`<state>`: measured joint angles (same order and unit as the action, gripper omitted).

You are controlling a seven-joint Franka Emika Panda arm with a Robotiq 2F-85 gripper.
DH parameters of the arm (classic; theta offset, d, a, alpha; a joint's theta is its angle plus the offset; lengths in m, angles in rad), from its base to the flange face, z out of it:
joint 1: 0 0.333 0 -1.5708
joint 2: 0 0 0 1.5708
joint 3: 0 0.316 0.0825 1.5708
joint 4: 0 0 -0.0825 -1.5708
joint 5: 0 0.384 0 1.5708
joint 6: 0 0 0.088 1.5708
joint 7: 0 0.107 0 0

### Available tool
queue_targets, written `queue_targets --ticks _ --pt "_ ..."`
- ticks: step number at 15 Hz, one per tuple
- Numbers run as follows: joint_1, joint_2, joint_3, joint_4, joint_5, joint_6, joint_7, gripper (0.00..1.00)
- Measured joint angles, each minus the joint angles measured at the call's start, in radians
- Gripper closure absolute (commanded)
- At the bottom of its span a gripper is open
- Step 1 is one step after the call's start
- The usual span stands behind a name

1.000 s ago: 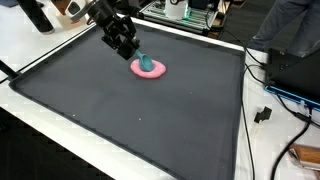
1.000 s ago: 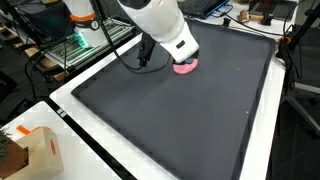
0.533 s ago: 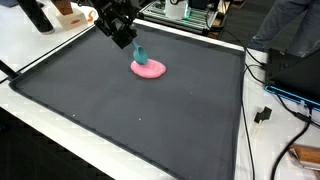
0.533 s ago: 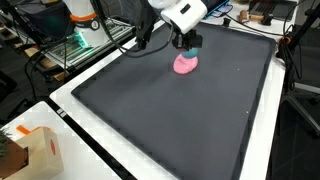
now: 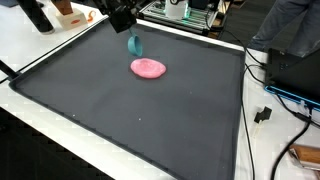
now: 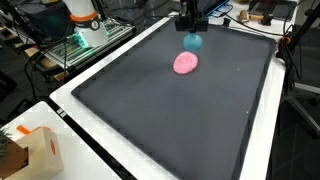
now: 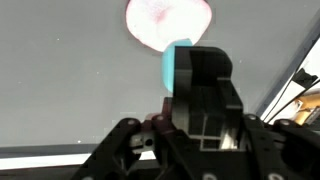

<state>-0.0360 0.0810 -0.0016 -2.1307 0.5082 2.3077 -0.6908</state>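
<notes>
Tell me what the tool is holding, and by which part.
The tool holds a small teal object by its upper end, clear of the pink disc; the exact contact is hidden.

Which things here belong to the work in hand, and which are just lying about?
In hand:
- gripper, shut on the teal object, which it holds in the air
- pink disc, lying flat below the teal object

Lying about:
- black mat, under the disc
- cardboard box, off the mat
- black plug on a cable beside the mat
</notes>
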Motion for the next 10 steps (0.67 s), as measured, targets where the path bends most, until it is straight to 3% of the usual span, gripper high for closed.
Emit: queue_targets --ticks 7,10 --pt "0.063 -0.082 0.043 -0.054 -0.384 0.066 0.479 0.75" --pt "0.081 -0.097 0.061 -0.065 -0.502 0.064 0.618 0.75"
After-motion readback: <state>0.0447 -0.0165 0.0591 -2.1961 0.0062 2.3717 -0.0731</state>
